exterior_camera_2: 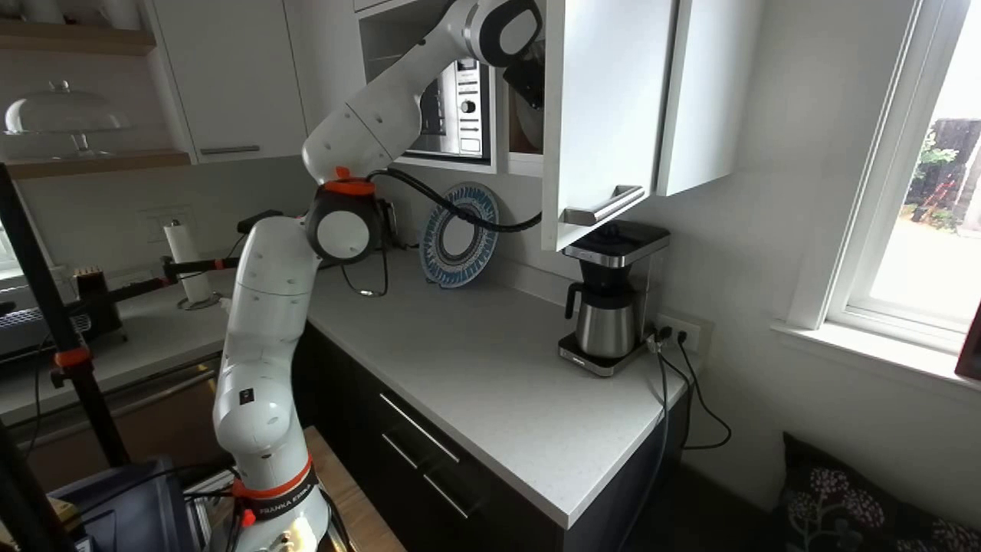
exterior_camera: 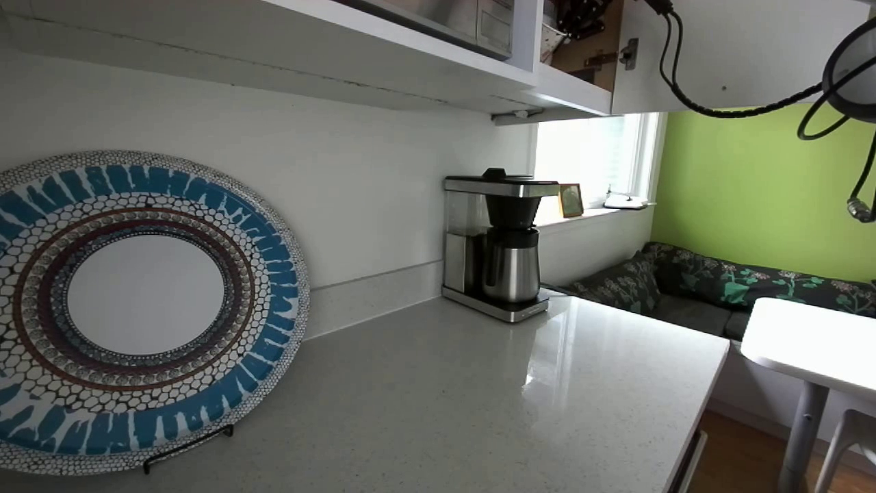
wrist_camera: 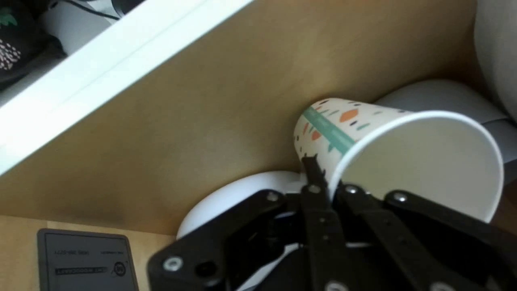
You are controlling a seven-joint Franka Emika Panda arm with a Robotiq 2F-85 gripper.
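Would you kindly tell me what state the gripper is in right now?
Gripper: closed, holding the patterned cup by its rim.

- Countertop (exterior_camera_2: 475,383): wide lane along the front edge, running to the window-side corner.
- Coffee maker (exterior_camera_2: 609,303) blocks the back window-side corner; patterned plate (exterior_camera_2: 458,239) stands by the back edge.
- Open cupboard door (exterior_camera_2: 609,115) juts out above the counter, walling off the window side.
- Wrist view: passing room over brown panel (wrist_camera: 169,133), from white front edge (wrist_camera: 101,71) to paper cup (wrist_camera: 404,157).
- White rounded item (wrist_camera: 226,202) crowds the gripper (wrist_camera: 329,178); gaps behind the cup hard to judge.
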